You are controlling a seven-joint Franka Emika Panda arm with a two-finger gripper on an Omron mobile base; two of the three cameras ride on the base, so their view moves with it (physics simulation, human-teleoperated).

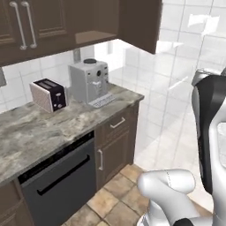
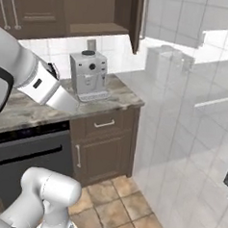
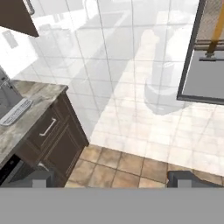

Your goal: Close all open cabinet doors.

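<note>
Open upper cabinet door (image 1: 140,24) is swinging out above the surface (image 1: 39,128).
My gripper (image 3: 107,180) is hanging wide and empty, facing the tiled wall (image 3: 127,65), well apart from that door.

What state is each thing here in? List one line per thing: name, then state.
Open upper cabinet door: swung out from the wall cabinet, open.
Upper cabinet doors with paired handles: closed.
Lower cabinet door: closed.
Drawer: shut.
Dishwasher: door closed.
Toaster: upright, slots empty.
Coffee machine: upright on the counter.
Gripper: open, holding nothing.
</note>
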